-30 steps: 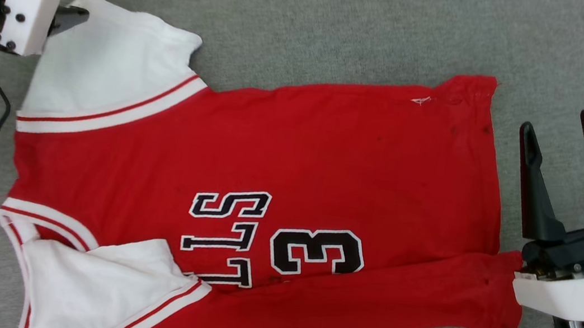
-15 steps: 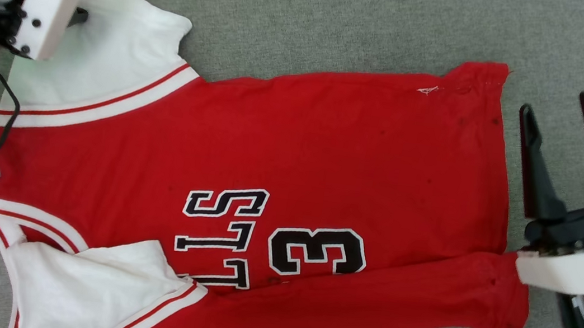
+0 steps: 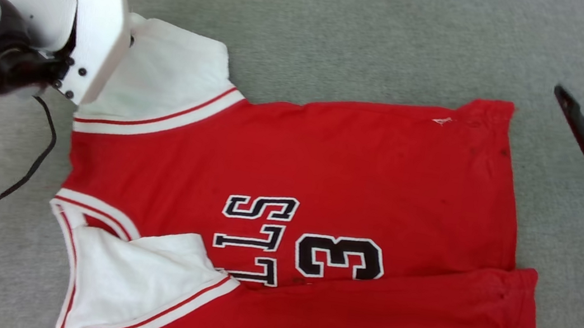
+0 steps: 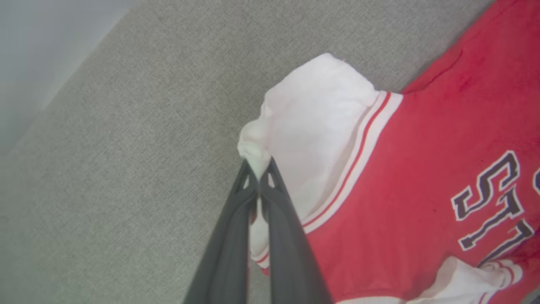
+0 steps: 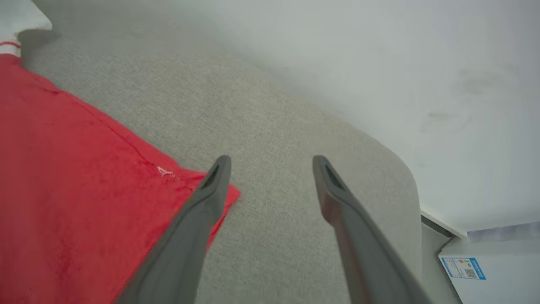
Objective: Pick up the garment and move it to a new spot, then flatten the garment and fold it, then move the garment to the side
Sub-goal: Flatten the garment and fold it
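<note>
Since a second ago my left gripper (image 4: 258, 169) has gone from wide to shut, and it now pinches a bunched corner of the far white sleeve (image 4: 312, 122) of the garment (image 3: 326, 163). The head camera has shifted too, so the whole scene sits differently in that view. The garment lies front up on the grey fabric surface (image 3: 345, 18), collar end toward my left, hem toward my right, its near side folded over along the length. My right gripper (image 5: 272, 162) hangs with jaws wide, holding nothing, to the right of the hem's far corner (image 5: 181, 181), which lies short of the surface's rounded corner (image 5: 388, 169). A black cable (image 3: 42, 154) trails beside the collar end.
</note>
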